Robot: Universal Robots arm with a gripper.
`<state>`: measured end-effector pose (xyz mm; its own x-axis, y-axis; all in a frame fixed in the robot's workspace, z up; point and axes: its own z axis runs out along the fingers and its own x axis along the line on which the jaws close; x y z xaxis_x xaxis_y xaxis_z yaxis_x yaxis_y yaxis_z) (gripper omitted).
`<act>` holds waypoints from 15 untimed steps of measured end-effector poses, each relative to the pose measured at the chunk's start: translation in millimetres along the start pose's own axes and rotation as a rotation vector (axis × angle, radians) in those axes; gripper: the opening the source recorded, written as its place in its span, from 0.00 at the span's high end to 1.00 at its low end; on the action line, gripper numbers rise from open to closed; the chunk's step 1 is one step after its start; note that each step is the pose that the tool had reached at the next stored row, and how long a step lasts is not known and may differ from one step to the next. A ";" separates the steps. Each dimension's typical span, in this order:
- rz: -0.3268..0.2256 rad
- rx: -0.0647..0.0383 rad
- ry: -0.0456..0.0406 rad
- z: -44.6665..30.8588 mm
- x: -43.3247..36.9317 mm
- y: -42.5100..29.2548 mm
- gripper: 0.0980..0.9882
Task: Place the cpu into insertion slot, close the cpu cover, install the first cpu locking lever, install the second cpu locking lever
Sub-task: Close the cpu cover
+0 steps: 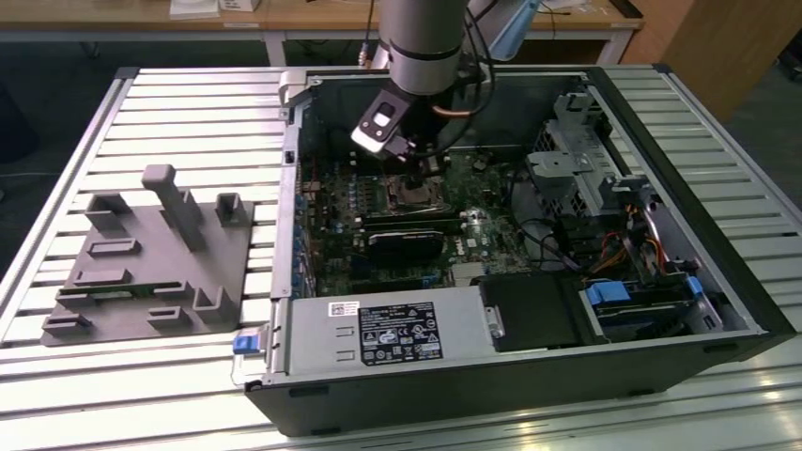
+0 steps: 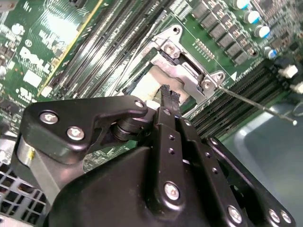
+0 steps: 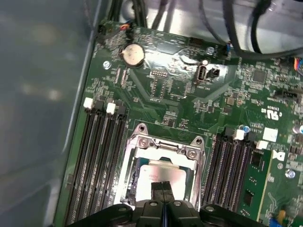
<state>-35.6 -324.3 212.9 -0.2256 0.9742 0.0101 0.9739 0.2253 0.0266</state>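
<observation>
Cpu (image 3: pixel 160 172) sits pale face up in the insertion slot (image 3: pixel 138 164), framed by the cpu cover (image 3: pixel 163 144) on the green board (image 3: pixel 180 94); jaws pinched narrow, holding nothing, poised just above its face, between memory slots (image 3: pixel 102 156)

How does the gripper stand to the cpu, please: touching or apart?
Cannot tell. In the first wrist view the gripper overlaps the cpu, but neither contact nor a gap shows plainly.

The pale silver cpu (image 3: pixel 160 174) lies flat in the insertion slot (image 3: pixel 140 166) between the black memory slots (image 3: pixel 102 156), framed by the lowered silver cpu cover (image 3: pixel 163 147).
</observation>
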 end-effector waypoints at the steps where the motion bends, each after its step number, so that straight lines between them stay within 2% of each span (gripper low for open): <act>1: -0.016 0.001 -0.0011 0.0 0.0 0.0 0.99; 10: -0.155 0.005 -0.0111 0.0 0.0 0.0 0.99; 15: -0.242 0.007 -0.0138 0.1 0.0 0.0 0.99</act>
<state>-35.6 -324.3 212.8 -0.4518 0.8921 -0.0094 0.8919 0.4519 0.0200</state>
